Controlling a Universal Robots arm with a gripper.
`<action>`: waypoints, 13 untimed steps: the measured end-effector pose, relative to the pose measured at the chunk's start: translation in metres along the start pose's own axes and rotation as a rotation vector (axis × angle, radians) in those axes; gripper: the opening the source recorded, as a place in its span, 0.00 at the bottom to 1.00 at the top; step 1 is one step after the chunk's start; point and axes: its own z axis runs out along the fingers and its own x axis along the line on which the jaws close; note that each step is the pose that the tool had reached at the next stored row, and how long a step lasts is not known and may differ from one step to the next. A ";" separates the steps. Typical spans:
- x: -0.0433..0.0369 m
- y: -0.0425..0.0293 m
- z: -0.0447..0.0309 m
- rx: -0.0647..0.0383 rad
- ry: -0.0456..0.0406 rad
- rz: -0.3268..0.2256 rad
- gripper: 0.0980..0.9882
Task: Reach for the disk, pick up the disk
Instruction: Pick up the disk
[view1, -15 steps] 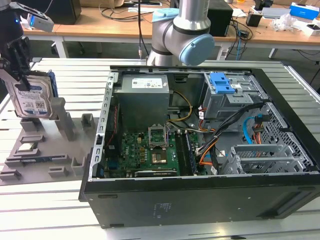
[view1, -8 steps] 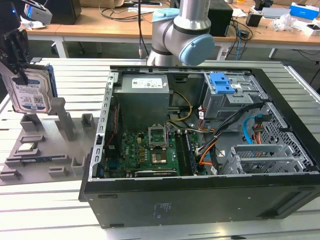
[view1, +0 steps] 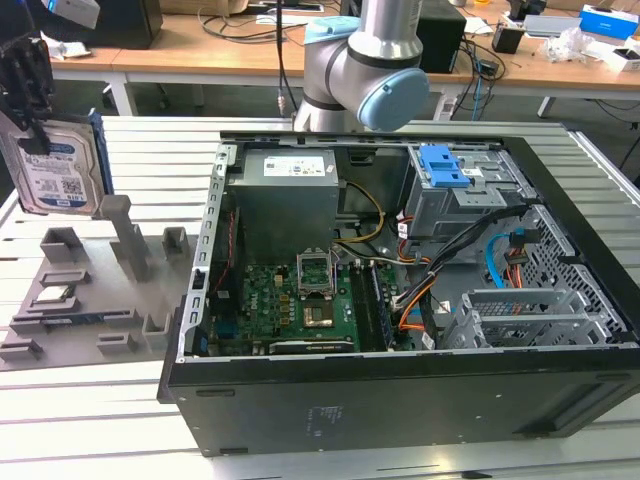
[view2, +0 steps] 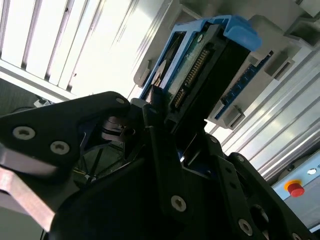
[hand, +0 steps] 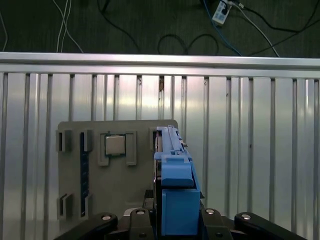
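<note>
The disk (view1: 55, 170), a silver hard drive with a white-and-blue label and a blue frame, hangs upright in the air at the exterior view's far left, above the grey fixture plate (view1: 90, 300). My black gripper (view1: 33, 140) comes down onto its upper part and is shut on it. In the first wrist view the disk (hand: 175, 185) stands edge-on, its blue frame clamped between the two fingers (hand: 135, 220). The second wrist view has the disk (view2: 200, 70) seen from below, connector pins showing, with the dark fingers (view2: 160, 145) pressed on both faces.
An open computer case (view1: 400, 400) fills the middle of the slatted metal table (view1: 80, 420). The fixture plate carries upright holders and a small square processor chip (hand: 115, 145). My arm's base (view1: 360, 70) stands behind the case. Cluttered desks lie beyond.
</note>
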 end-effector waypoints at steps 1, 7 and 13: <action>-0.0002 0.0000 -0.0030 0.000 0.0000 0.000 0.30; -0.0009 -0.0003 -0.0171 -0.001 0.0000 0.000 0.30; -0.0012 -0.0005 -0.0275 -0.001 0.0000 0.000 0.30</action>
